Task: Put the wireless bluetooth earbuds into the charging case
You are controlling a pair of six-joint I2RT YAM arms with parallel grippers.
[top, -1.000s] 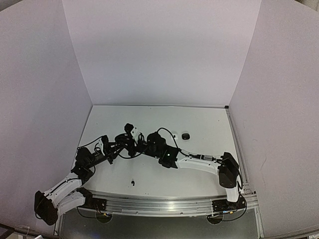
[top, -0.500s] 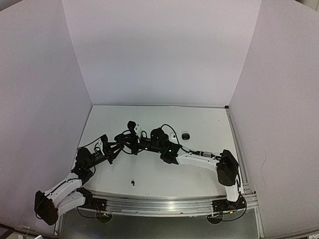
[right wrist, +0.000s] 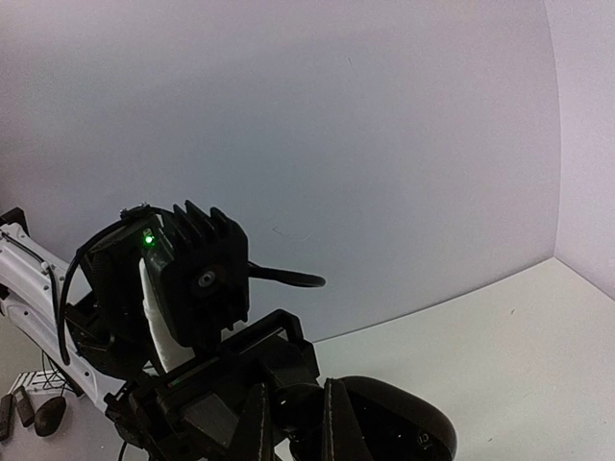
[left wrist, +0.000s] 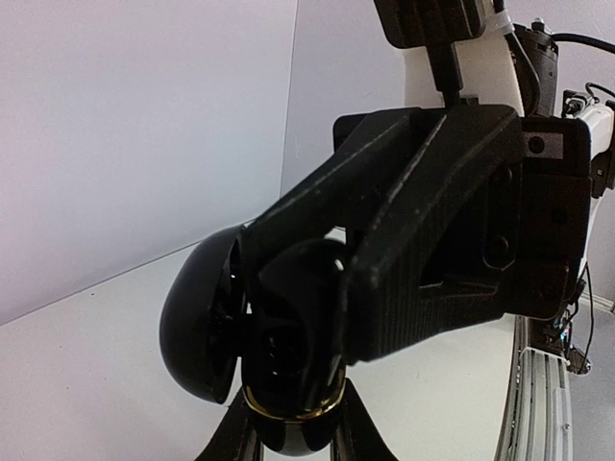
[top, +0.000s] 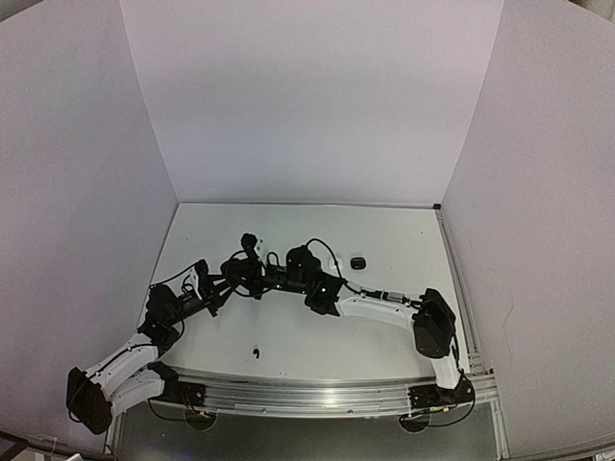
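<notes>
My left gripper [left wrist: 288,448] is shut on the base of a black charging case [left wrist: 288,427] with a gold band. The case stands upright with its lid [left wrist: 197,327] swung open to the left. My right gripper [right wrist: 296,427] reaches in from the right, its fingers [left wrist: 423,240] right at the case's mouth. It is shut on a small dark rounded earbud [right wrist: 300,403], which is mostly hidden. In the top view both grippers meet left of centre, the left gripper [top: 247,273] facing the right gripper [top: 272,279]. A tiny black earbud [top: 255,352] lies near the front edge.
A small black rounded item [top: 357,262] sits on the white table [top: 384,230] behind the right arm. Pale walls close in the left, back and right sides. A metal rail [top: 317,396] runs along the near edge.
The right arm has barely moved, keeping its gripper up against the case in the left gripper. The left arm has barely moved.
</notes>
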